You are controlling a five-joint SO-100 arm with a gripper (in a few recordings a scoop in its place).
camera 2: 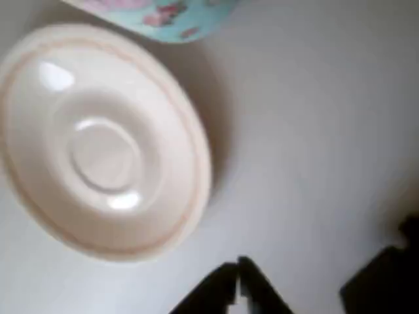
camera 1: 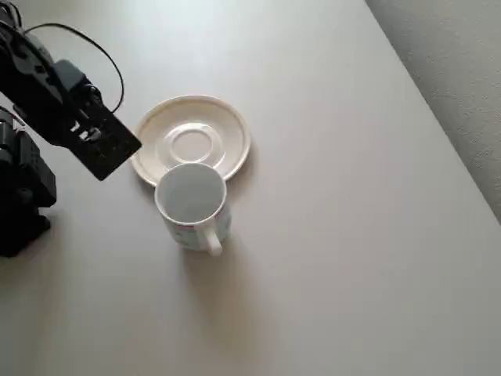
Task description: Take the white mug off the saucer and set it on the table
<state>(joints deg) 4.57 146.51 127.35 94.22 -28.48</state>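
Note:
The white mug (camera 1: 192, 205) stands upright on the table (camera 1: 337, 204), just off the near rim of the saucer (camera 1: 227, 129), with its handle pointing toward the bottom of the overhead view. The saucer holds nothing. My black gripper (camera 1: 109, 149) hovers at the saucer's left edge, apart from the mug. In the wrist view the saucer (camera 2: 98, 144) lies ahead. The mug's teal and pink printed side (camera 2: 163, 16) shows at the top edge. My gripper (camera 2: 237, 284) is shut, its fingertips meeting on nothing.
The arm's black base (camera 1: 19, 196) stands at the left edge of the overhead view. The table's straight edge runs diagonally at the top right, with grey textured floor (camera 1: 462, 70) beyond it. Bare tabletop spreads to the right of the mug and below it.

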